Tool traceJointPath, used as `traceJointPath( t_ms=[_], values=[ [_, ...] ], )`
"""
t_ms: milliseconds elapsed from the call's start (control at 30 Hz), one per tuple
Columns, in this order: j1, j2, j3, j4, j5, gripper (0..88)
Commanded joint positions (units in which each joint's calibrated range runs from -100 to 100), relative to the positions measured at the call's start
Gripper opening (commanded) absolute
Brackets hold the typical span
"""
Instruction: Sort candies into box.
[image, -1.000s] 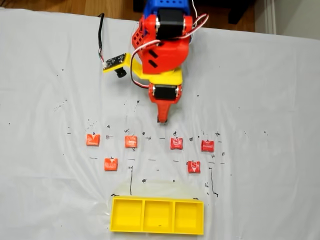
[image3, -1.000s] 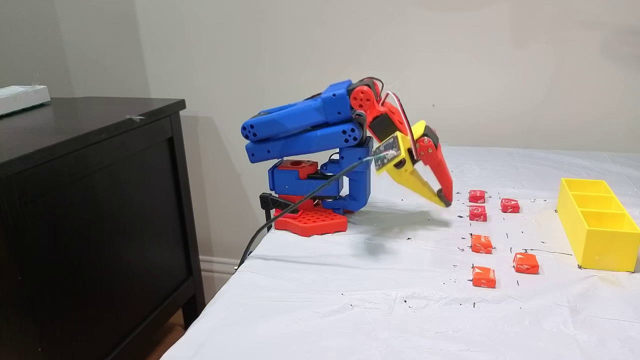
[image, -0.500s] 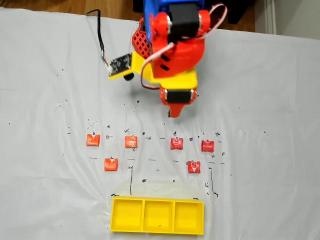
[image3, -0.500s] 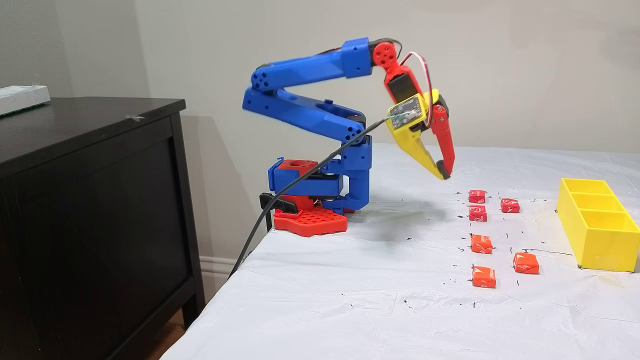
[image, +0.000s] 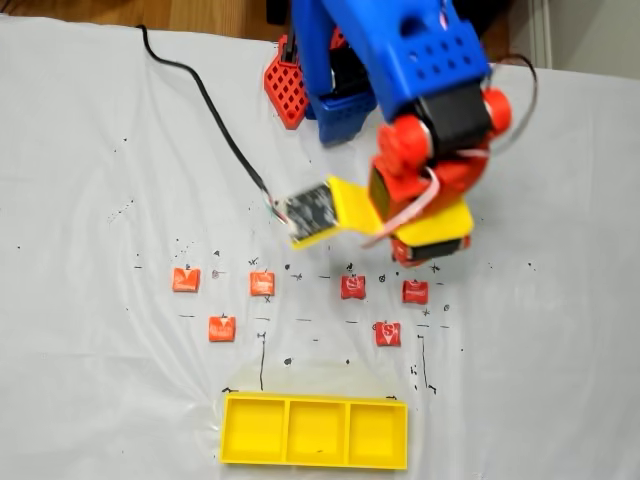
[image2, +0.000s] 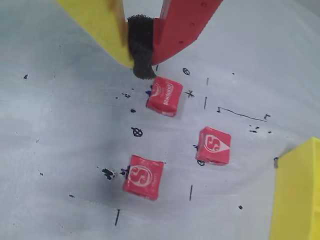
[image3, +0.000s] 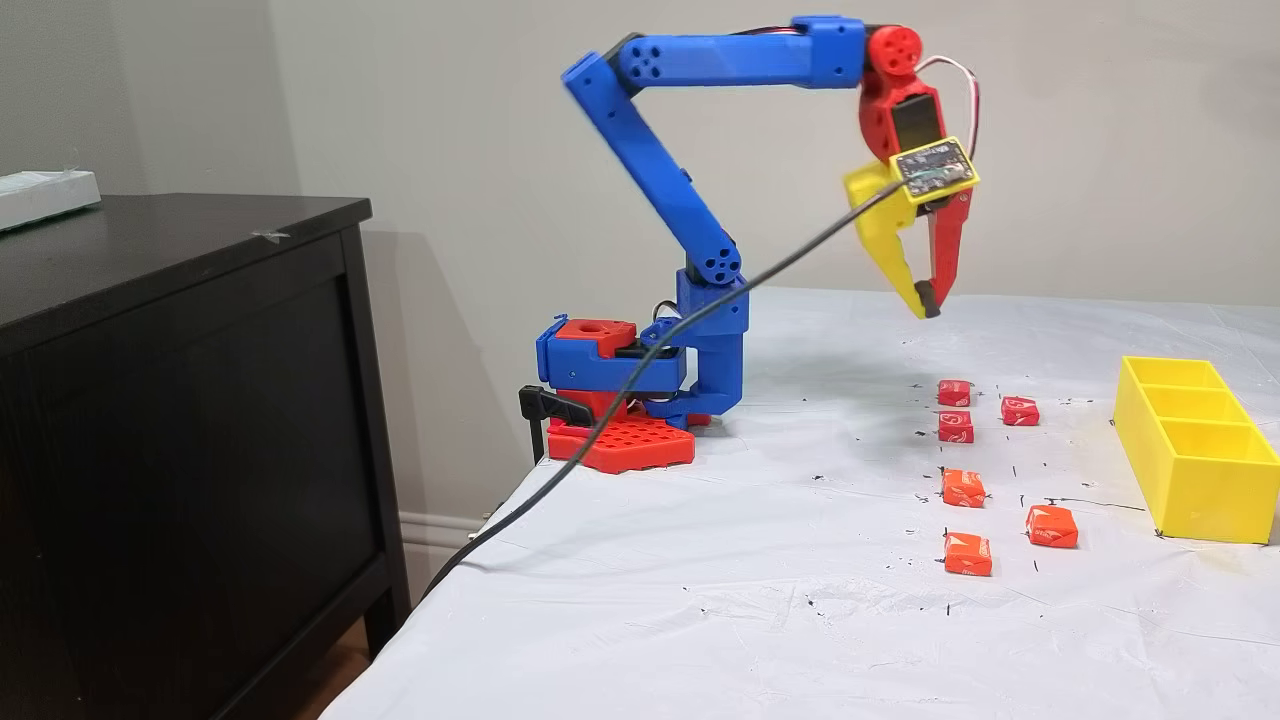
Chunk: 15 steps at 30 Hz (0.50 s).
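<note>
Since a second ago I have unfolded from a low crouch and raised my gripper (image3: 928, 300) high above the white table cloth (image3: 800, 560), out over the candies. From the side, in a fixed view, my yellow and red fingers taper down to a meeting tip well clear of the cloth, pinched together with nothing between them; the wrist view shows the dark foam pad (image2: 140, 50) squeezed between them.

Left to right in the fixed view from above, six candies lie in two loose rows across the middle of the frame: one (image: 186, 280), one lower (image: 221, 328), one (image: 262, 284), one (image: 352, 287), one lower (image: 388, 333), and one (image: 415, 292) just below my wrist, whose bulk hides my fingertips there. The box (image: 315, 462) sits at the bottom centre, all three compartments bare.

In the wrist view a yellow corner of the box (image2: 295, 200) stands at the lower right.
</note>
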<state>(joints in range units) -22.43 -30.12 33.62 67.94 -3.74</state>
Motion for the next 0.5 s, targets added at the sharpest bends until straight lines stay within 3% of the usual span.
traceJointPath(
  t_ms=[0, 100, 233, 467],
  values=[
    [-2.3, 4.9, -3.5, -3.6, -0.2, 0.1],
    [-2.6, 7.4, -3.6, -5.2, -0.7, 0.6],
    [-2.7, 9.8, -4.5, -6.0, -0.8, 13.8],
    [-2.7, 13.2, -5.3, -6.2, -0.8, 21.1]
  ],
)
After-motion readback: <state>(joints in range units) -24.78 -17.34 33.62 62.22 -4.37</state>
